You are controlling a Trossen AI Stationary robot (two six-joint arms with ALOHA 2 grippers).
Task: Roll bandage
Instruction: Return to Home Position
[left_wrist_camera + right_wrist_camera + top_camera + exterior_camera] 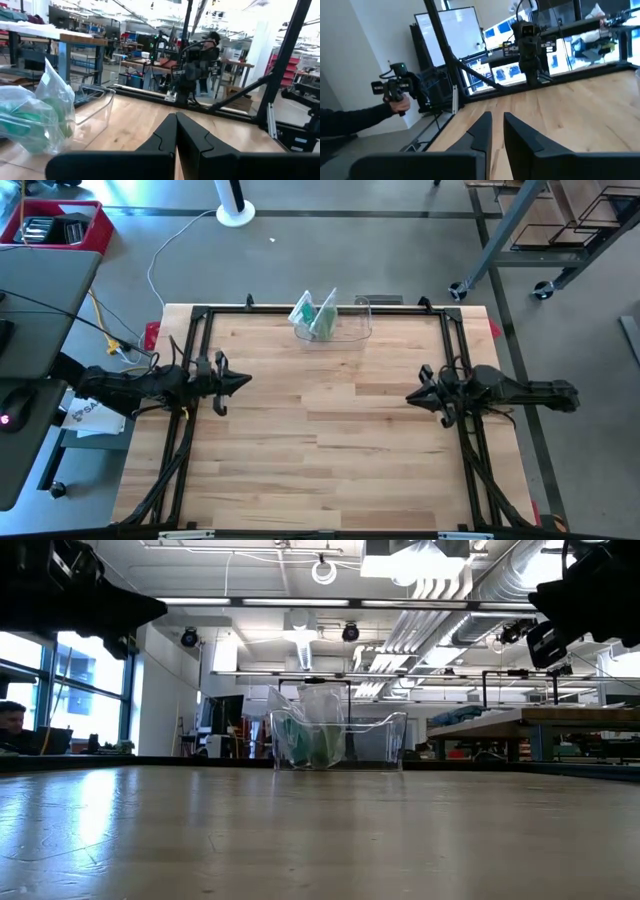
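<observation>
The left arm [130,385] reaches in level from the left side, its left gripper [243,382] pointing inward at the other one, fingers [160,142] pressed together along their length and holding nothing. The right arm [530,392] mirrors it from the right side, the right gripper [411,395] pointing back at the left, its fingers [481,131] empty, with a narrow gap between them. Both grippers hang raised and well apart

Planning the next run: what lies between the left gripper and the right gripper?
Only bare wooden tabletop between left gripper and right gripper, per the high view.
</observation>
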